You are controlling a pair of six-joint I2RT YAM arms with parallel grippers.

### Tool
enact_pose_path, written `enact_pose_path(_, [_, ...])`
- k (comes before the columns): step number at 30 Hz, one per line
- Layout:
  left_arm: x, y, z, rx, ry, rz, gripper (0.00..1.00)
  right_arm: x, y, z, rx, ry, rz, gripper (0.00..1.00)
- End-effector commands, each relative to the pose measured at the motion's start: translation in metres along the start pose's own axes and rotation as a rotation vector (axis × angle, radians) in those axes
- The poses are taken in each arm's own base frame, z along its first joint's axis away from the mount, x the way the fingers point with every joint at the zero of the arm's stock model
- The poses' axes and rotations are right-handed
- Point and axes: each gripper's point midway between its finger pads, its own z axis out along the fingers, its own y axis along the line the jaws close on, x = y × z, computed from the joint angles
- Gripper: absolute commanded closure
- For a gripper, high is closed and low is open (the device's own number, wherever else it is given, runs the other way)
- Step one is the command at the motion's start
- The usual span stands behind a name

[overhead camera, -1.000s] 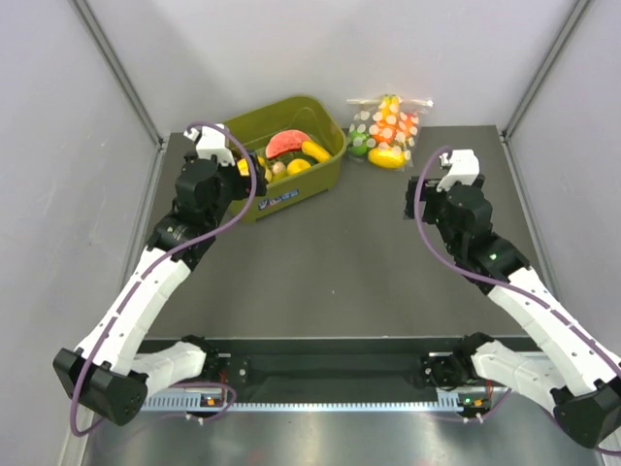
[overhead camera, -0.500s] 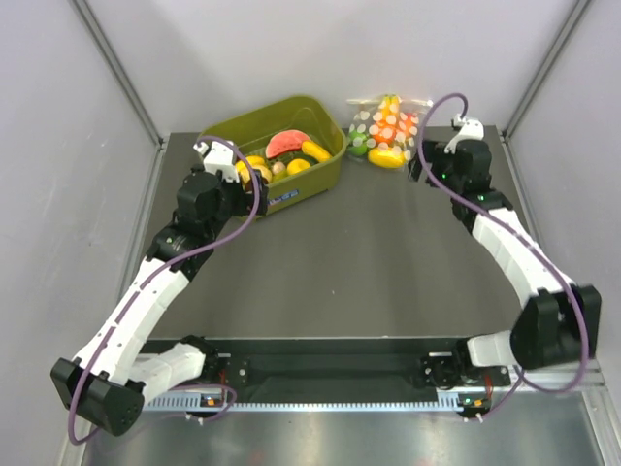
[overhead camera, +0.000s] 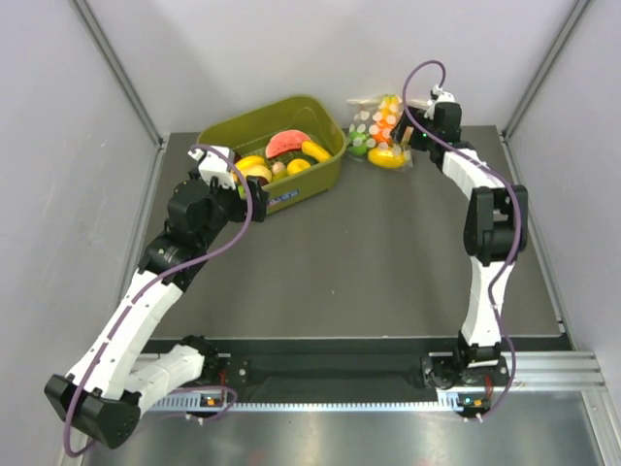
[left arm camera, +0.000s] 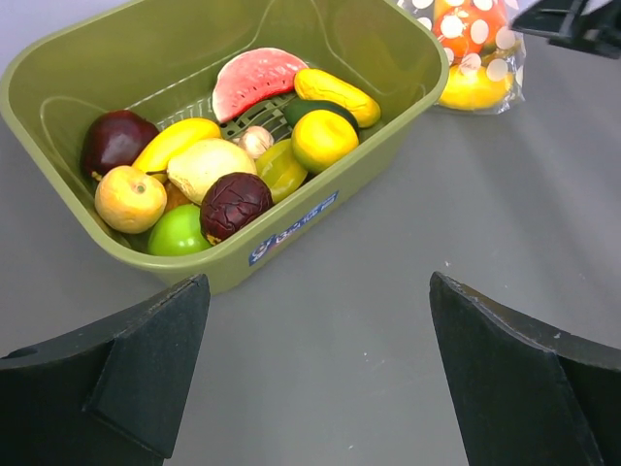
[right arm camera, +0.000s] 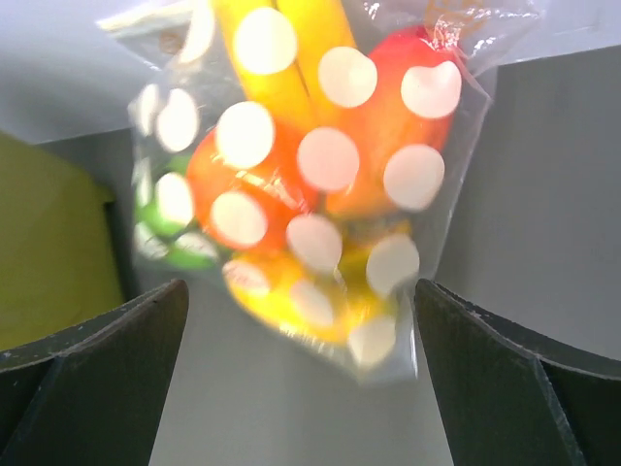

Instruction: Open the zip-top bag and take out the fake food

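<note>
Right gripper (right arm camera: 299, 291) advanced, facing zip-top bag (right arm camera: 320, 184) (jaws wide)

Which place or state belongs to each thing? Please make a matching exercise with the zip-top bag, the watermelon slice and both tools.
1 zip-top bag
2 watermelon slice
3 right tool
4 left tool

A inside the green tub
B open, facing the tub
C open, facing the bag
D clear with white dots, right of the tub

Pairs: 1-D, 2-A, 3-C, 4-B

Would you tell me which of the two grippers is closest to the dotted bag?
The right gripper, open right at the zip-top bag; the left gripper is open beside the olive tub.
</note>
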Motion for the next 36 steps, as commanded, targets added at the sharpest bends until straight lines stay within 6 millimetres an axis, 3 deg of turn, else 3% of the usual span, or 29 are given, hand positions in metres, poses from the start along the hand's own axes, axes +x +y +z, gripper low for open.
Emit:
enact_pose_path(1, [-0.008,-0.003,0.0,0.017,-0.031,0.015,0.01,-0.02,0.002,0.027,-0.037,-0.047,0.016,0.0])
enact_pose_path(3, [-0.006,-0.004,0.001,0.02,-0.023,0.017,0.01,-0.03,0.0,0.035,-0.01,-0.081,0.007,0.0])
enact_pose_path(5, [-0.006,-0.003,0.001,0.019,-0.022,0.017,0.01,-0.018,-0.012,0.045,0.043,-0.052,0.009,0.0])
enact_pose_path(6, [-0.005,-0.004,0.001,0.02,-0.018,0.02,0.01,-0.029,-0.011,0.047,0.05,-0.07,0.004,0.0])
enact_pose_path(7, [-0.004,-0.002,0.001,0.015,-0.017,0.02,0.01,-0.017,-0.018,0.053,0.073,-0.037,0.008,0.0])
enact_pose_path(9, [-0.004,-0.002,0.002,0.01,-0.018,0.022,0.01,-0.018,-0.021,0.056,0.083,-0.041,0.0,0.03])
enact_pose_path(10, [-0.002,-0.001,0.003,0.007,-0.012,0.022,0.01,-0.015,-0.021,0.057,0.082,-0.036,0.002,0.11])
enact_pose_path(11, [-0.001,0.0,0.003,0.005,-0.01,0.024,0.01,-0.013,-0.021,0.057,0.078,-0.028,0.003,0.27])
enact_pose_path(16, [-0.002,0.0,0.003,0.003,-0.008,0.024,0.01,0.0,-0.018,0.057,0.05,0.016,-0.003,0.52])
enact_pose_path(17, [-0.001,-0.001,0.003,0.004,-0.007,0.024,0.01,0.003,-0.017,0.057,0.039,0.023,-0.001,0.67])
enact_pose_path(21, [-0.002,0.001,0.002,-0.003,-0.009,0.024,0.01,0.009,-0.013,0.052,0.015,0.029,0.007,0.98])
enact_pose_path(23, [-0.002,0.002,0.002,-0.011,-0.01,0.026,0.01,0.001,-0.007,0.042,-0.002,0.013,0.008,1.0])
enact_pose_path(24, [-0.001,0.004,0.002,-0.019,-0.008,0.026,0.01,0.008,-0.008,0.039,-0.002,0.017,0.007,1.0])
enact_pose_path(25, [-0.002,0.005,0.002,-0.023,-0.01,0.026,0.01,-0.005,-0.002,0.028,-0.01,-0.011,0.002,1.0])
enact_pose_path(26, [-0.001,0.005,0.003,-0.028,-0.007,0.026,0.01,0.011,-0.007,0.023,0.007,0.014,0.006,1.0])
enact_pose_path(27, [-0.001,0.006,0.003,-0.031,-0.007,0.025,0.01,0.013,-0.009,0.016,0.013,0.019,0.005,1.0])
enact_pose_path(28, [0.0,0.007,0.004,-0.037,-0.003,0.025,0.01,-0.009,0.0,0.002,-0.003,-0.041,-0.011,1.0])
enact_pose_path(30, [0.002,0.006,0.006,-0.035,0.009,0.024,0.01,0.005,-0.006,-0.011,0.023,-0.018,-0.023,1.0])
enact_pose_path(31, [0.002,0.005,0.007,-0.031,0.013,0.023,0.01,-0.007,0.0,-0.027,0.019,-0.04,-0.034,1.0])
enact_pose_path(32, [0.003,0.004,0.008,-0.026,0.017,0.021,0.01,0.007,-0.004,-0.034,0.03,-0.011,-0.034,1.0])
enact_pose_path(33, [0.006,0.002,0.01,-0.018,0.027,0.021,0.01,0.009,-0.004,-0.042,0.03,-0.007,-0.046,1.0])
enact_pose_path(34, [0.006,0.0,0.012,-0.003,0.028,0.017,0.01,-0.001,0.003,-0.057,0.018,-0.032,-0.053,1.0])
enact_pose_path(35, [0.01,-0.002,0.015,0.003,0.043,0.011,0.01,0.018,0.003,-0.064,0.005,0.01,-0.051,1.0])
enact_pose_path(36, [0.01,-0.004,0.017,0.009,0.045,0.006,0.01,0.021,0.004,-0.072,-0.002,0.014,-0.049,1.0])
